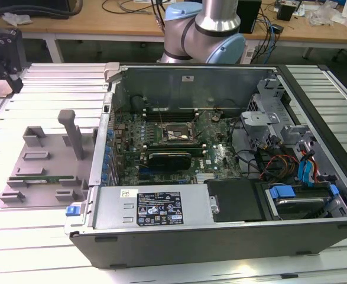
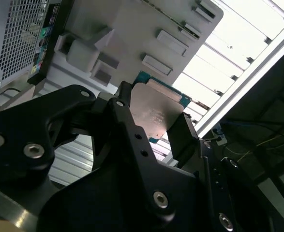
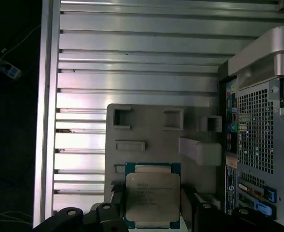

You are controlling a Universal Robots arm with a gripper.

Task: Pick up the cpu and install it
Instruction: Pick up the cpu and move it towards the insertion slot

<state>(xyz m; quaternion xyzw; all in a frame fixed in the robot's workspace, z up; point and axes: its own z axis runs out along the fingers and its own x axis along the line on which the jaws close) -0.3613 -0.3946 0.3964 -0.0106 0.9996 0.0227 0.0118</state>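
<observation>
Your tool [image 2: 154,120] pinches the cpu [image 3: 153,197] by two edges over the grey tray [image 3: 149,129], so any jolt could tilt or drop it.

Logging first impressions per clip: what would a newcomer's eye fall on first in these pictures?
The silver-topped cpu stands out in both wrist views, clamped in the black gripper with the grey fixture tray behind it. In the exterior view the open computer case takes up the middle, with its motherboard socket exposed. The tray lies on the slatted table to the exterior view's left of the case.
</observation>
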